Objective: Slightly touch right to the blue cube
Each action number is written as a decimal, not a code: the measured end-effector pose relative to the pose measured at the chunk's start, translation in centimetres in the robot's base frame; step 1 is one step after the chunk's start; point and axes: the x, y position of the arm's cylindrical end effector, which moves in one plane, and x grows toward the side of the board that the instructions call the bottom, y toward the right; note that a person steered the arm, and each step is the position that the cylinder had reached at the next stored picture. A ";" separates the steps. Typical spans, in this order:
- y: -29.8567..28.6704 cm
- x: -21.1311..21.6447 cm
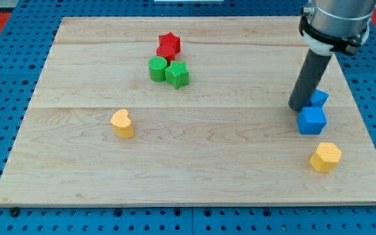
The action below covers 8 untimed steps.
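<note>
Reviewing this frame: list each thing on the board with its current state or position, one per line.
my tip: on the board, just left of the blue cube, close or touching.
blue cube: upright, view's right.
second blue block: behind the cube, partly hidden by the rod.
yellow hexagonal block: alone, lower right.
yellow heart-shaped block: alone, left of centre.
red star, green cylinder, green star-like block: clustered near the top.

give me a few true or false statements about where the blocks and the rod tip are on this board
1. My tip sits just to the view's left of the blue cube. True.
2. The red star lies alone at the view's bottom. False: it is near the view's top, beside the green blocks.
3. Two yellow blocks are on the board. True: a yellow heart and a yellow hexagon.
4. The yellow hexagon lies above the blue cube in the view. False: it lies below it.
5. A second blue block sits behind the cube. True.
</note>
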 end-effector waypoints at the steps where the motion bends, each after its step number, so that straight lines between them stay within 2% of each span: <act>1: 2.1 2.9; 2: 1.6 3.3; 3: 4.7 3.5; 4: 11.6 3.9; 5: 11.9 7.9; 6: 9.7 8.1; 8: 9.1 10.1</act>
